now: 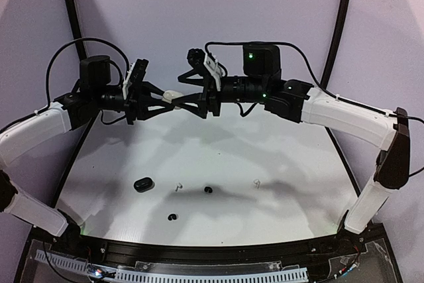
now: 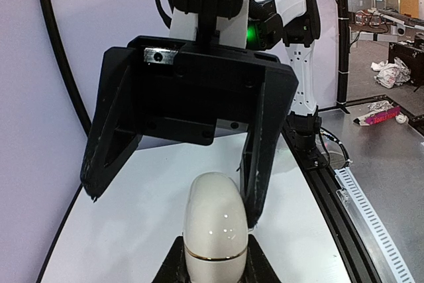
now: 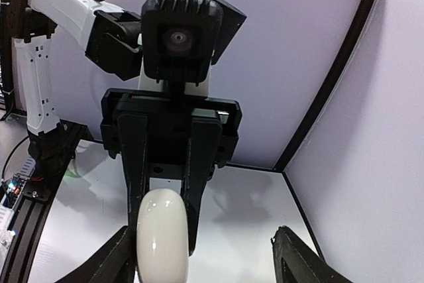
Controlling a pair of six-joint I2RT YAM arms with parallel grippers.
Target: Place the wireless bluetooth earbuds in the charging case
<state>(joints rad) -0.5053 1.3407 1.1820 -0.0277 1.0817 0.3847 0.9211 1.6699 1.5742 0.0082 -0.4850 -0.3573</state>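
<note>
White charging case (image 2: 215, 230), raised over the table's (image 1: 278, 210) far edge: your left gripper (image 1: 164, 99) pinches it, right gripper (image 2: 172, 200) stands spread around it, probably a handover

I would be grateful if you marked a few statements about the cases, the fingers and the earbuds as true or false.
1. The left gripper holds the white case in the air above the table. True.
2. The right gripper has its fingers clamped on the white case. False: they stand wide apart.
3. A black case lies on the table. True.
4. All the earbuds sit inside a case. False: two white earbuds and two black earbuds lie loose on the table.
</note>
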